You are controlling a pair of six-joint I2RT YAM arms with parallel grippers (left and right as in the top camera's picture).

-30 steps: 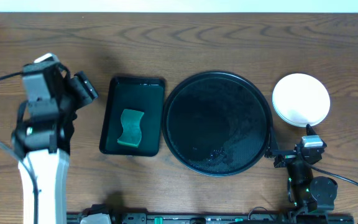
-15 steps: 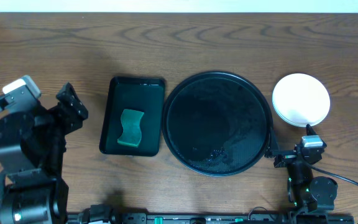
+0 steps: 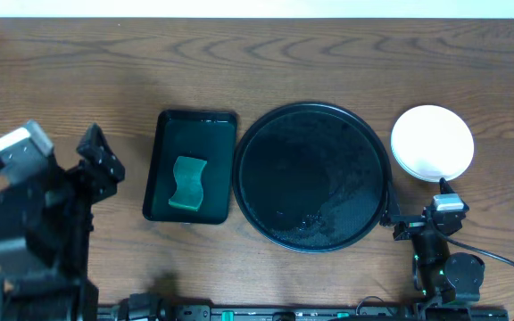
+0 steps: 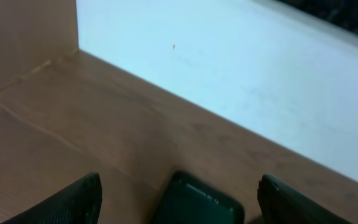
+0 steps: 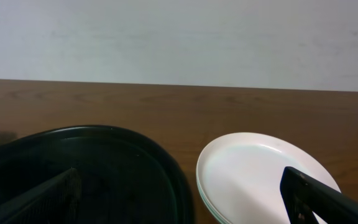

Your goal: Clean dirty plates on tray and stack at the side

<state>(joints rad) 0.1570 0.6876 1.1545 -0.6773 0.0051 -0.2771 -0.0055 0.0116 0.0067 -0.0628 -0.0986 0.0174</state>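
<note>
The wooden counter fills the overhead view, with a broad band of open wood along its far side and more at the far left. The left wrist view shows how that room ends: at a pale wall along the far edge and an upright wooden board closing the far left corner. The round black tray sits centre-right, its glossy floor showing all across. Its left rim is just beside the rectangular green tray and its right rim is near the plates, which stand to its right, towards the far side. From above the plates read as one white disc. The right wrist view, looking low, shows a white plate on top with a pale green edge beneath it, so they are stacked. A green sponge lies in the green tray. The left tool hangs left of the green tray, fingers wide apart and holding nothing. The right tool, low at the near right, also gapes wide, tray rim on one side and plates on the other.
</note>
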